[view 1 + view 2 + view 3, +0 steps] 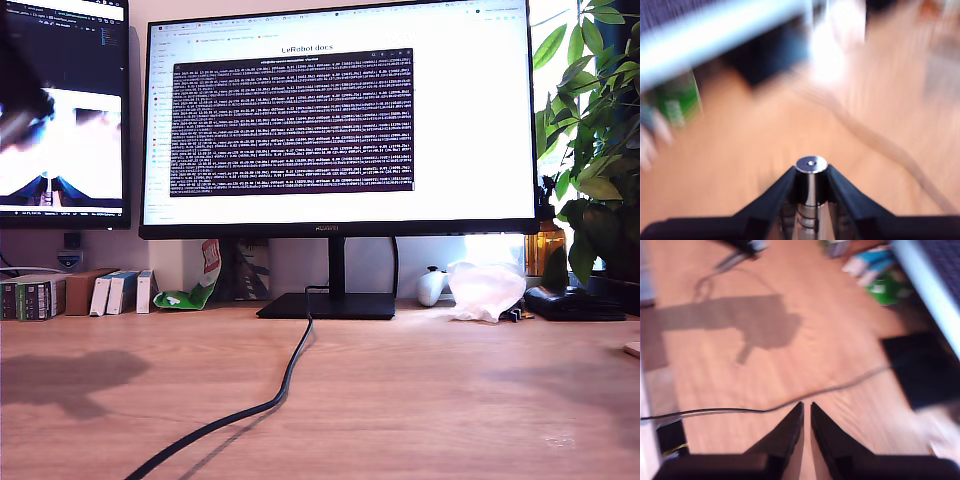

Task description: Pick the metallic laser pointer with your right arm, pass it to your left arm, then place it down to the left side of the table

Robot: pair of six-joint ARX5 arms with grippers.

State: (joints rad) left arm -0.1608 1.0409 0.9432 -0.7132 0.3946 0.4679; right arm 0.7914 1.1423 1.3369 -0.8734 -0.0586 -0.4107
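In the exterior view only a dark, blurred part of an arm is visible, at the upper left edge. At that view's left a dark monitor (62,105) stands, with small boxes (75,294) below it on the counter (420,400), and a soft shadow (70,380) lies on the wood in front of them. Toward the middle stands a large monitor (340,115) showing a dark text window, on a flat black base (328,306). A black cable (262,405) runs from that base down to the lower edge of the picture. A green packet (192,292) leans between the boxes and the base. More to the exterior view's right there is a white round object (431,286), then crumpled clear plastic (487,290), and at the far right a green plant (598,130).

The first wrist view is strongly blurred. The first gripper (811,187) has its black fingers (772,197) pinching the metallic laser pointer (811,172) from both sides. The pointer's round silver end with a small hole points up toward the camera, and ringed segments show lower between the fingers. It is held above the counter, not touching it.

In the second wrist view the second gripper (806,412) has its fingers (785,432) almost pressed together, with only a thin slit between the tips and nothing in it. Below it lie the counter, the thin black cable and the shadow of an arm.
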